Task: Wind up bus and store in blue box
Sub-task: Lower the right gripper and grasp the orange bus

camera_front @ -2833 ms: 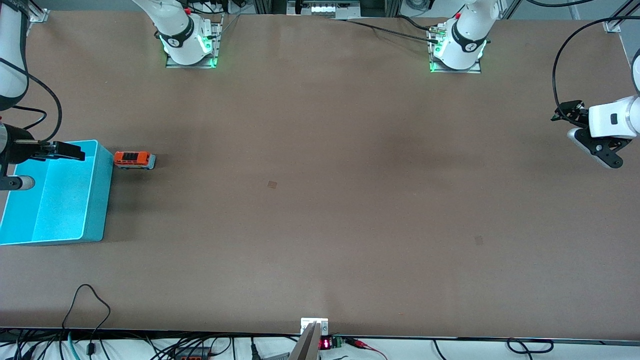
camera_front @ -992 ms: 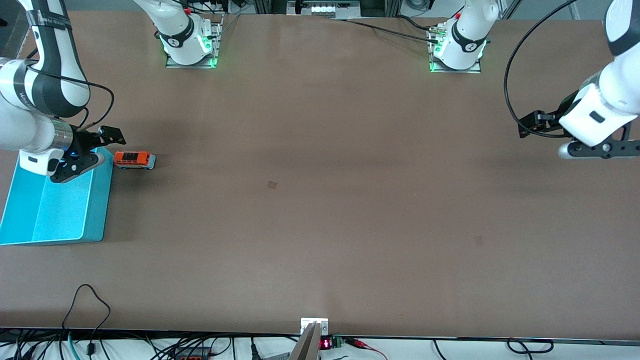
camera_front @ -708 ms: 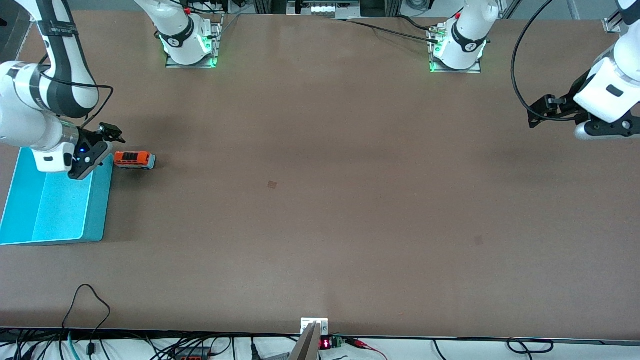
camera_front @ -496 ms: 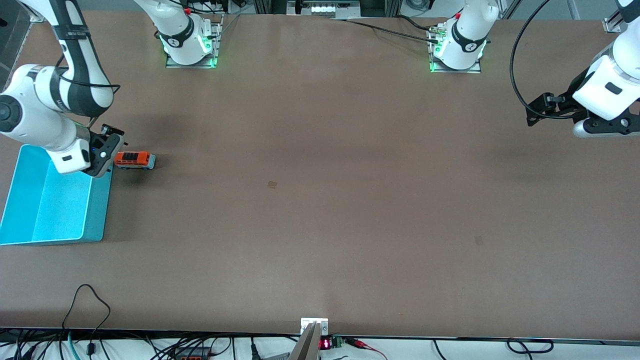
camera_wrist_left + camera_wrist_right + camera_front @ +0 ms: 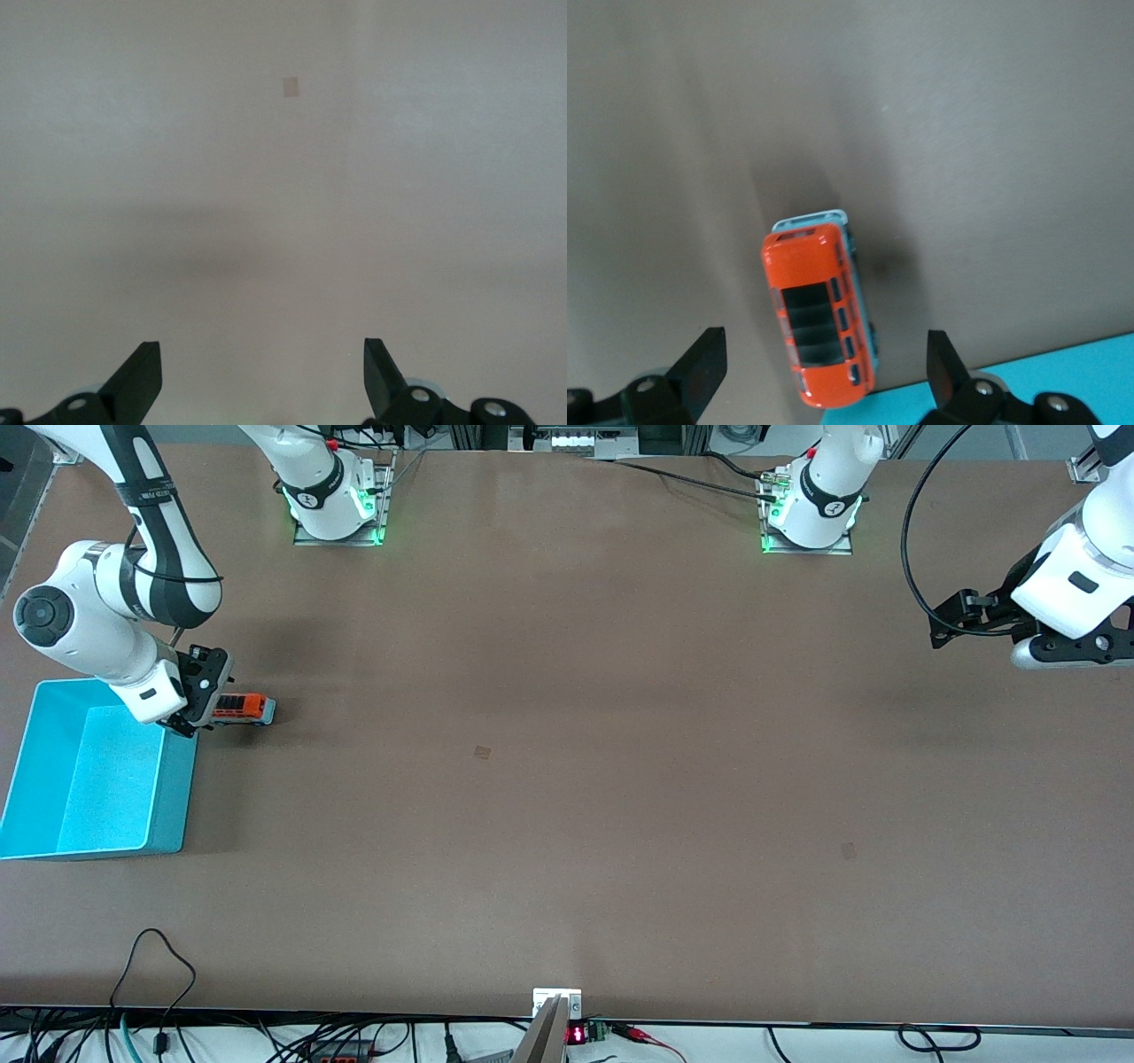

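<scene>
The orange-red bus (image 5: 241, 708) with dark roof panels stands on the table right beside the blue box (image 5: 133, 828), at the right arm's end. My right gripper (image 5: 197, 713) hovers over the bus's box-side end, fingers open. In the right wrist view the bus (image 5: 822, 317) lies between the spread fingers (image 5: 702, 363), untouched, with the box's edge (image 5: 1063, 361) beside it. My left gripper (image 5: 1054, 657) hangs open and empty above the table at the left arm's end; its wrist view shows open fingers (image 5: 142, 376) over bare table.
The blue box is empty inside. A small pale patch (image 5: 482, 752) marks the table's middle, another (image 5: 848, 850) lies nearer the front camera. Cables (image 5: 151, 974) run along the front edge.
My right arm has swung from over the box toward the bus and now sits above its box-side end. My left arm rose and shifted well sideways, then held still.
</scene>
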Controlling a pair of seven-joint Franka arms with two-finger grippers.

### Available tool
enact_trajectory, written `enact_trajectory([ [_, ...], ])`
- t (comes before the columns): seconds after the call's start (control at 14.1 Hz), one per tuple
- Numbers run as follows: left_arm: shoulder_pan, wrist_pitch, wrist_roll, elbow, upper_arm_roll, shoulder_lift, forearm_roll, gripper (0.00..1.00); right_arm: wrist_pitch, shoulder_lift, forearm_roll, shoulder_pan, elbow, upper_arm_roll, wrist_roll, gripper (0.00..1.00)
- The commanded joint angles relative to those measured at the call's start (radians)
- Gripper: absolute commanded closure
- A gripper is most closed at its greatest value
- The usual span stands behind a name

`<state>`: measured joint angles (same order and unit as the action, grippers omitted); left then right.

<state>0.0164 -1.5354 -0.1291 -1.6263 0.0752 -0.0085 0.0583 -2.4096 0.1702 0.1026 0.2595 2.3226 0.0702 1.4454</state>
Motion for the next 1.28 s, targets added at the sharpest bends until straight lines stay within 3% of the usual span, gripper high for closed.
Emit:
enact_trajectory([
  [0.0,0.027,-0.003,-0.010,0.011,0.001,0.001,-0.014,0.00,-0.046,0.005,0.012,0.043,0.050,0.020,0.026,0.00],
  [0.92,0.028,0.015,-0.017,0.023,0.021,0.001,-0.011,0.00,-0.197,0.106,0.012,0.049,0.060,0.020,0.026,0.02],
  [1.06,0.025,0.015,-0.015,0.023,0.018,0.001,-0.012,0.00,-0.198,0.106,0.012,0.049,0.060,0.020,0.026,0.25],
  [1.2,0.025,0.018,-0.015,0.023,0.020,0.001,-0.012,0.00,-0.198,0.107,0.012,0.047,0.058,0.022,0.026,0.57],
])
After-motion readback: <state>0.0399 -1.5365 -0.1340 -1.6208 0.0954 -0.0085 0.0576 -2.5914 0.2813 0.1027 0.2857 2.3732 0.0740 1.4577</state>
